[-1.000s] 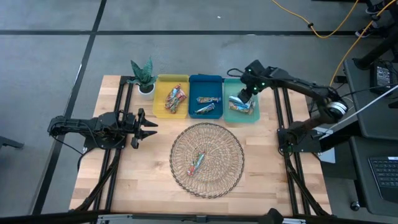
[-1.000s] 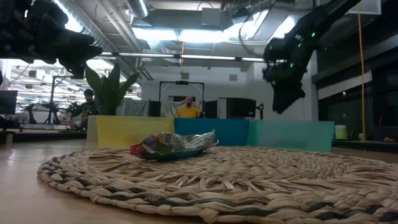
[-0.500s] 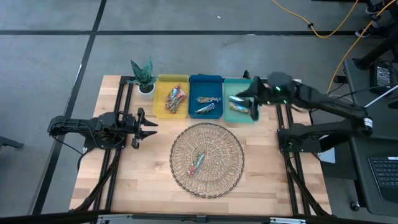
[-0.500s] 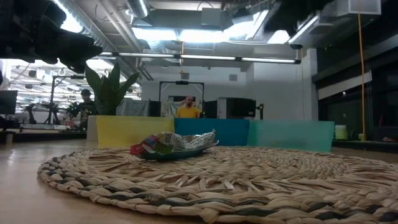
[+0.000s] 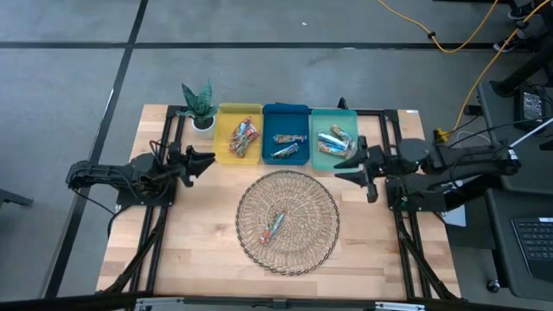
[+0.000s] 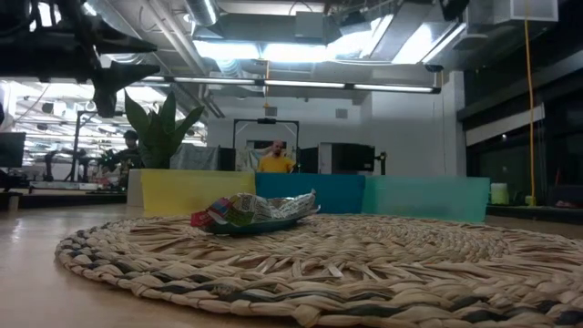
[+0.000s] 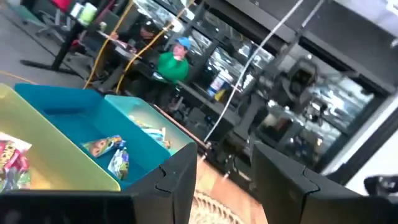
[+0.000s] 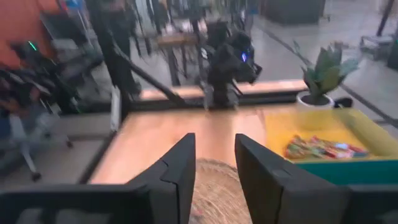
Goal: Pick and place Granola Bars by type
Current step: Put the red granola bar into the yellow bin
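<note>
The right hand (image 5: 356, 171) hangs over the bench (image 5: 200, 250) with its fingers apart and nothing between them, just past the near edge of the teal tray (image 5: 333, 163) and beside the rim of the round basket (image 5: 251, 238). The left hand (image 5: 200, 161) sits across the basket from it, close to the yellow tray (image 5: 224, 152), fingers likewise apart and empty.

One bar (image 5: 275, 225) is left in the basket, lying well away from the right hand and a little left of the basket's middle. The low view shows it as a crumpled wrapper (image 6: 250, 211) with red, green and silver in it, resting flat on the weave. The other bars lie in the three trays: reddish ones (image 5: 245, 138) in the yellow tray, two in the blue tray (image 5: 286, 120), and more in the teal one.

The risk from here is a poor grip. The wrapper is shiny and creased and sits low in the weave, so closing fingers could slide off it or catch a strand and drag the basket. Its mixed colours also make its type hard to judge, so it could end up in the wrong tray.

No brand or lettering on any wrapper can be read.
</note>
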`<state>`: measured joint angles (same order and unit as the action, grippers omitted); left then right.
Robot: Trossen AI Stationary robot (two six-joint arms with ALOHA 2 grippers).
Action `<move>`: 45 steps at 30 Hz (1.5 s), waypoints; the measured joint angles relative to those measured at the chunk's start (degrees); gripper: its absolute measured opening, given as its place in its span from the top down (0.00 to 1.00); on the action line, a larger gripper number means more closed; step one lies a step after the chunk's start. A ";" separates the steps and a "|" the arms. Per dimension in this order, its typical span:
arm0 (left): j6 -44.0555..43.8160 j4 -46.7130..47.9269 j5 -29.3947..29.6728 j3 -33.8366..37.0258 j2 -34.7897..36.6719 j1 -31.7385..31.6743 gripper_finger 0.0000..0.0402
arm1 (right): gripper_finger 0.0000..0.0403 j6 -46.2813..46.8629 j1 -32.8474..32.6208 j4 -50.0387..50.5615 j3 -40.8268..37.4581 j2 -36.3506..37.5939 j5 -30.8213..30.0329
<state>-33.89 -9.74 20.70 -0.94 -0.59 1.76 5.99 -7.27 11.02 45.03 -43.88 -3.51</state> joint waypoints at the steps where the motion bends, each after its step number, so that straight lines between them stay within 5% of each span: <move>1: -0.73 -0.05 0.47 -0.16 -0.17 0.00 0.64 | 0.72 0.76 -0.29 -2.63 -2.37 1.51 -0.07; 11: -6.83 -4.90 -7.27 -7.43 -8.66 0.02 0.64 | 0.77 1.18 -0.43 -12.74 -16.23 17.65 -1.42; 16: -3.54 -2.14 -9.50 -19.99 -26.27 0.02 0.64 | 0.77 -3.16 -0.43 -12.61 -16.27 22.65 -1.43; 24: -1.94 -2.53 -22.49 -42.41 -59.63 2.85 0.64 | 0.77 -5.99 -0.43 -11.61 -16.27 26.40 2.02; 32: -8.12 5.92 -25.54 -59.02 -80.27 8.38 0.64 | 0.77 -6.47 -0.43 -7.63 -16.27 26.59 8.16; 36: -14.53 15.20 -24.95 -62.52 -86.90 10.54 0.64 | 0.77 -6.47 -0.43 -6.75 -16.27 26.57 10.48; 40: -30.13 21.40 -23.51 -62.77 -91.84 11.53 0.64 | 0.77 -6.48 -0.43 -5.97 -16.27 26.56 12.56; 45: -34.20 23.23 -22.72 -62.78 -96.18 12.77 0.64 | 0.77 -6.33 -0.43 -4.55 -16.27 26.56 14.26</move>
<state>-68.09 13.49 -2.02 -63.72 -96.77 14.53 -0.34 -7.70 6.47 28.75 -17.32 10.75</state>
